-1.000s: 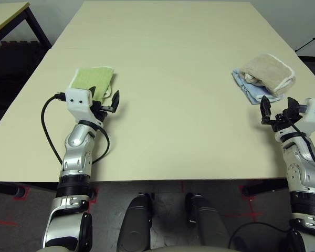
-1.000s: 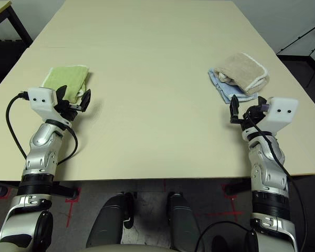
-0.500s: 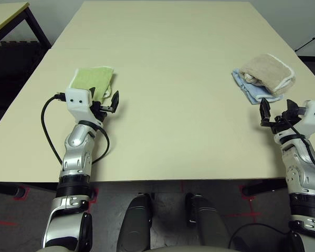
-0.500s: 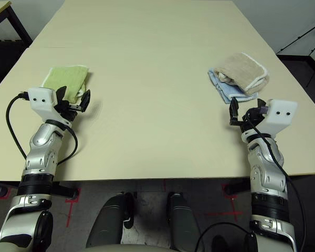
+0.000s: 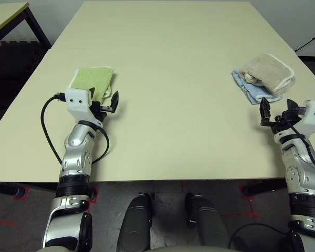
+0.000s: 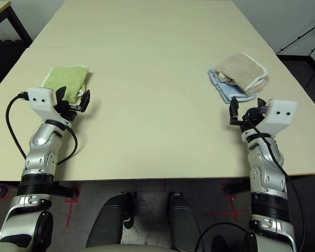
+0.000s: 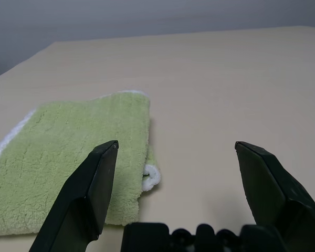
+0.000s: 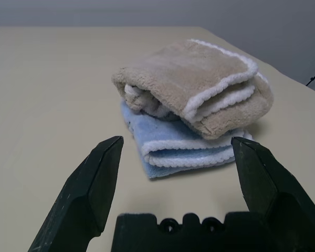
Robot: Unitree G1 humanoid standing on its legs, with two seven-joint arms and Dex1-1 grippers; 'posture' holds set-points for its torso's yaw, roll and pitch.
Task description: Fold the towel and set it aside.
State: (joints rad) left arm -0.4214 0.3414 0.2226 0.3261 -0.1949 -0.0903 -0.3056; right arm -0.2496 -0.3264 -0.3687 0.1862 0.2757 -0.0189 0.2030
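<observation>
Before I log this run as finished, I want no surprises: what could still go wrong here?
The beige towel lies loosely folded on top of the light-blue towel, near the table's right edge; a nudge could unfold it or slide the stack off. The open right claw points straight at that stack, so any forward move may hit it. The open left claw sits beside the green towel and could drag it.

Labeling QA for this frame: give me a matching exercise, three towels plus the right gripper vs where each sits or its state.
1. beige towel
2. light-blue towel
3. lime-green towel
4. right gripper

A. folded flat, alone by the left gripper
B. open, holding nothing
C. bottom of the stack
D. folded, on top of another towel

Pairs: 1-D, 2-C, 3-A, 4-B
</observation>
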